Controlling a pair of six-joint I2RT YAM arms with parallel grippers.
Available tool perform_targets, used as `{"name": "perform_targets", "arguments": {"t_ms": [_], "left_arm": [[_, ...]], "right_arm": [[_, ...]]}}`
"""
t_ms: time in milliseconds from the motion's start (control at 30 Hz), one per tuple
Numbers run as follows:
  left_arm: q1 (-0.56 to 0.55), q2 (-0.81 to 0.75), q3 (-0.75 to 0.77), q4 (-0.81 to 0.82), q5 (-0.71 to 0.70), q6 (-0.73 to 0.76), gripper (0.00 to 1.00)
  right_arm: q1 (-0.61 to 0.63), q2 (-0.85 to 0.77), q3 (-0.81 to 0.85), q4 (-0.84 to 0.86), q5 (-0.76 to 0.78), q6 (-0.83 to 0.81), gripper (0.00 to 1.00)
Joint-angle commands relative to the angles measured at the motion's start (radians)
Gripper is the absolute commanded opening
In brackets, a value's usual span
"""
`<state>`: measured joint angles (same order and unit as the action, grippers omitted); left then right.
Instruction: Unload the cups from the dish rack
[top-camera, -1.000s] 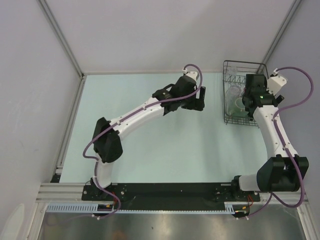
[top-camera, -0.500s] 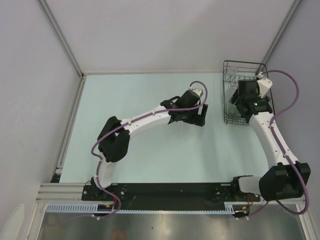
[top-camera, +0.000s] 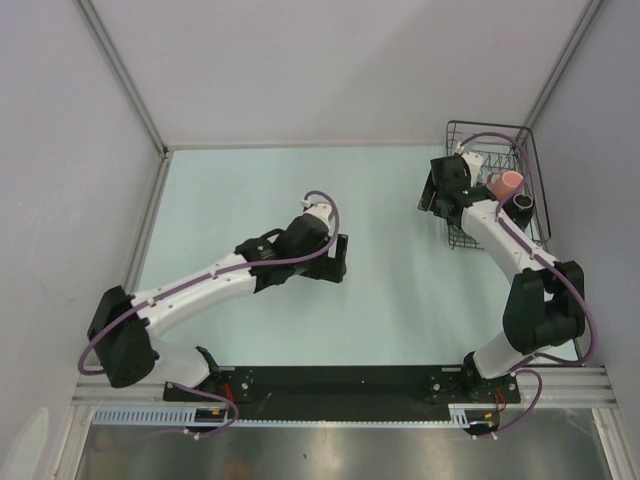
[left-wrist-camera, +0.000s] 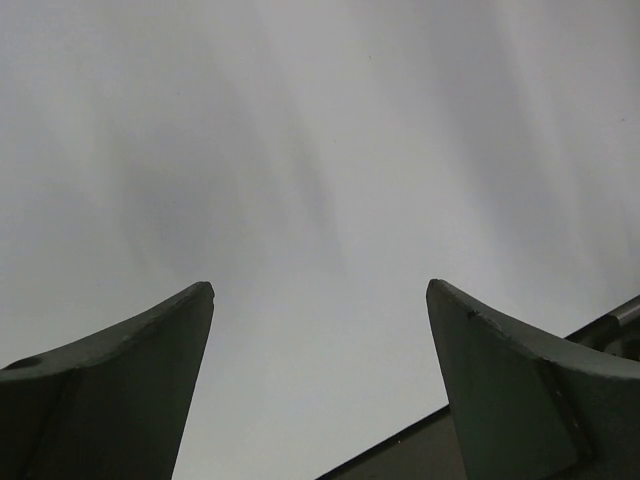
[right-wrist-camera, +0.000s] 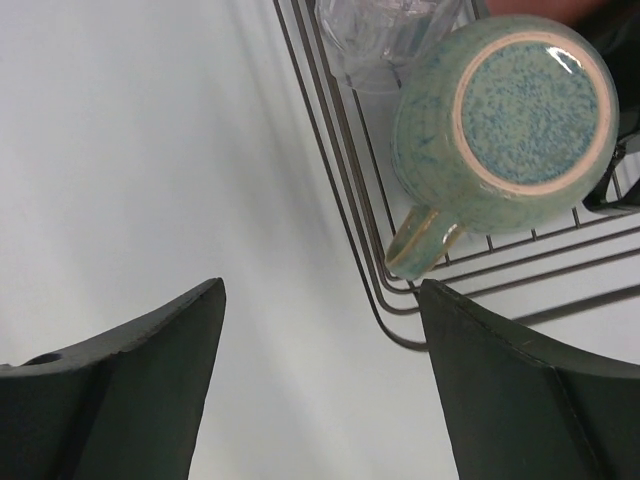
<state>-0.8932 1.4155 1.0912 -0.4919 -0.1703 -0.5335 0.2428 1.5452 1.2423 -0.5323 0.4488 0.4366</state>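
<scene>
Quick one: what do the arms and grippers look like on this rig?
White links, black joint housings on the left arm and right arm; a purple cable loops along each. Left gripper and right gripper: two dark wedge-shaped fingers, no markings visible.

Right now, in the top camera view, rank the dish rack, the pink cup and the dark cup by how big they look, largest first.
1. dish rack, by far the largest.
2 and 3. pink cup and dark cup: they look about the same size, so I won't rank one above the other.
</scene>
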Motion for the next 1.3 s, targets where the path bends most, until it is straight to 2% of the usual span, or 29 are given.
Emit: {"name": "perform_targets", "arguments": {"t_ms": [0, 367, 467, 700, 867, 967, 1267], "left_arm": [[0.008, -0.154, -0.054, -0.017, -0.044, -0.031, 0.93], [0.017, -0.299, -0.145, -0.099, -0.101, -0.045, 0.93], [0.02, -0.323, -0.181, -0.1, -0.103, -0.056, 0.94], [0.02, -0.357, -0.205, -0.108, -0.104, -0.077, 0.94], [0.02, -0.371, -0.205, -0.117, -0.109, -0.08, 0.94], [0.02, -0.378, -0.208, -0.125, -0.11, -0.083, 0.94], [0.02, -0.391, -0.214, -0.139, -0.112, -0.086, 0.93]], "right_arm": [[-0.02, 0.061, 0.081, 0.074, -0.002, -0.038, 0.82], [-0.077, 0.194, 0.125, 0.092, -0.032, -0.049, 0.78], [-0.059, 0.207, 0.106, 0.109, -0.044, -0.044, 0.71], [-0.027, 0.214, 0.079, 0.132, -0.064, -0.041, 0.39], [-0.025, 0.211, 0.068, 0.143, -0.084, -0.039, 0.26], [-0.023, 0.22, 0.066, 0.135, -0.078, -0.039, 0.0], [-0.02, 0.198, 0.013, 0.138, -0.065, -0.026, 0.0]]}}
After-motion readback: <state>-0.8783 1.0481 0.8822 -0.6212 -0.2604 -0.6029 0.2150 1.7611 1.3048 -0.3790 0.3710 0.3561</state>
